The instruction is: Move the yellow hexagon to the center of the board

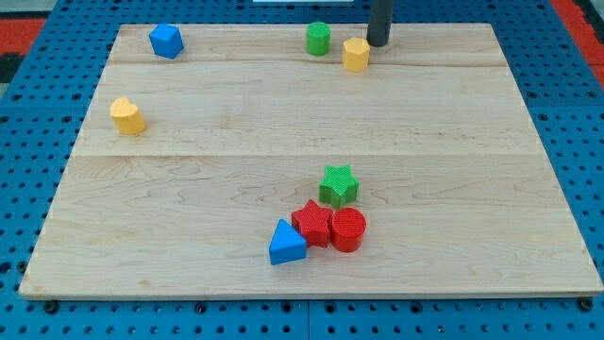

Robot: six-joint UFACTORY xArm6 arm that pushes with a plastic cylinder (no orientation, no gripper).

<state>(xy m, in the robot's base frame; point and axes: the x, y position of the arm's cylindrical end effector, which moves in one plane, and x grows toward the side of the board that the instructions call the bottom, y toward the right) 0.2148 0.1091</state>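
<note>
Nearest the view's bottom sits a tight cluster: a blue triangle, a red star touching it, a red cylinder beside that, and a green star just above them. Farther up, at the board's nine o'clock edge, stands a yellow heart-like block, well apart from everything. Along the far edge lie a blue hexagon-like block, a green cylinder, and the yellow hexagon, which is near twelve o'clock on the wooden board. My tip stands just beside the hexagon, at about its two o'clock; whether they touch I cannot tell. It is a bare rod, holding nothing. The hexagon lies at roughly eight o'clock from my tip, and the board's centre lies onward in nearly that direction, so a push toward six or seven o'clock looks suitable. Bare wood lies between hexagon and centre.
</note>
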